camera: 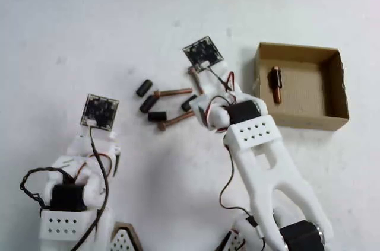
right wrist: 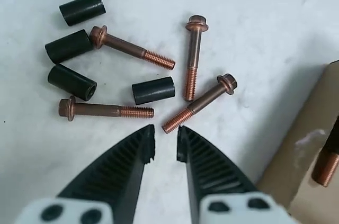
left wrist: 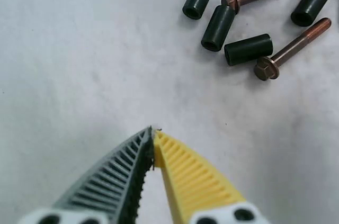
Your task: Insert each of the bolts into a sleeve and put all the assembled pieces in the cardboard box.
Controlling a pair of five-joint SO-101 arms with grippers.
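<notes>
Hovering above the white tabletop (right wrist: 265,17), the right hand (right wrist: 165,142) has its two black fingers a little spread with nothing between them, the tips just beside the threaded end of a slanting bolt (right wrist: 200,102). Three more copper-coloured bolts lie loose in the same cluster. A second bolt (right wrist: 193,57) has its threaded tip close to the slanting one's shank. A third bolt (right wrist: 132,49) has its head touching a sleeve (right wrist: 69,45). A fourth bolt (right wrist: 106,110) lies flat with its threads near the hand's fingertip. Three other short black sleeves lie among them, none with a bolt in it: a second sleeve (right wrist: 82,8) at the far edge of the cluster, a third sleeve (right wrist: 71,81) just beside the fourth bolt's head, and a fourth sleeve (right wrist: 153,90) between the bolts, nearest the hand. From above, the open cardboard box (camera: 332,85) stands on the tabletop to the side of this cluster. One assembled piece (camera: 276,83), a bolt pushed into a sleeve, lies on its floor near the wall that faces the loose parts. The left hand (left wrist: 152,134) has its grey and yellow fingers pressed together at the tips, gripping nothing. It is over bare tabletop, apart from the cluster and well apart from the box.
</notes>
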